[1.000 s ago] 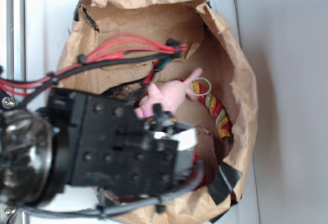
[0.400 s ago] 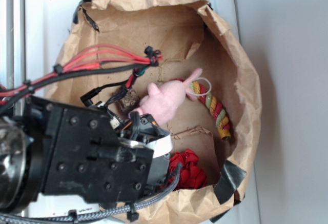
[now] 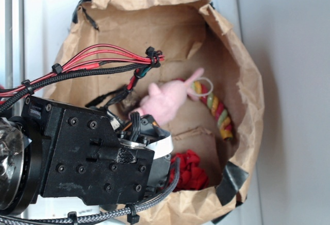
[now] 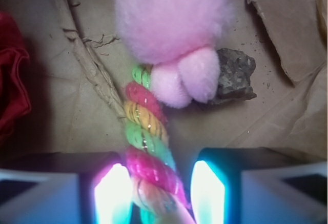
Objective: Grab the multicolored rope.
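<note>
The gripper (image 4: pixel 154 190) is open astride the rope (image 4: pixel 146 147) in the paper bag (image 3: pixel 247 86), but the bunny (image 4: pixel 171 24) lies on that rope and could snag if the 2 fingers close high.

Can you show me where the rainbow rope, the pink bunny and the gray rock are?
multicolored rope (image 4: pixel 146 142): wrist view, on its green twist.
pink plush bunny (image 4: pixel 171 16): wrist view, on its fuzzy body.
gray rock (image 4: pixel 234 75): wrist view, on its top face.

Inside a paper bag (image 3: pixel 242 75), a rope (image 3: pixel 219 113) curves beside a pink bunny (image 3: pixel 167 99); a red flower (image 3: pixel 190 171) lies below.
</note>
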`<state>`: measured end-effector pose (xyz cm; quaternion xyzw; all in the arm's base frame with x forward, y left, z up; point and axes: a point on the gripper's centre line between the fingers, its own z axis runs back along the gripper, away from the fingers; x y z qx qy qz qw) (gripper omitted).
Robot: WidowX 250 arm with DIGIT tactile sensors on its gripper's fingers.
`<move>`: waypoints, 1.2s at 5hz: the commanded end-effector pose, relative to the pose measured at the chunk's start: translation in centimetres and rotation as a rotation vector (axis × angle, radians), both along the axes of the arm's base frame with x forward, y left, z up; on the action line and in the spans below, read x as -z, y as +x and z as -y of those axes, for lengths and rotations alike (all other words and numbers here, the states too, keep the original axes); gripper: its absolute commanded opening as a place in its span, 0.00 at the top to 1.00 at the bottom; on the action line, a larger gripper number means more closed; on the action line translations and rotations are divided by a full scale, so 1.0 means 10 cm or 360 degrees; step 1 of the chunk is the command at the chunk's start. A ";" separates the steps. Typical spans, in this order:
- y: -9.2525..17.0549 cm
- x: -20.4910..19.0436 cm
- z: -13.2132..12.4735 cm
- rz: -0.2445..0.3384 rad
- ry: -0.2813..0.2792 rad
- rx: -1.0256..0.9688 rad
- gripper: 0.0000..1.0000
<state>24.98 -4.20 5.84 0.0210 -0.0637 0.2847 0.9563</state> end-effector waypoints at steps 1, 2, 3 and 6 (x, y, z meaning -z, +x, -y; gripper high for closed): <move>0.04 -0.15 0.05 0.0099 0.0003 0.0028 1.00; 0.04 -0.19 0.05 0.0124 -0.0009 0.0001 1.00; 0.08 -0.31 0.01 0.0156 -0.0017 -0.0036 1.00; 0.48 -1.03 -0.74 0.0051 -0.0031 -0.0030 1.00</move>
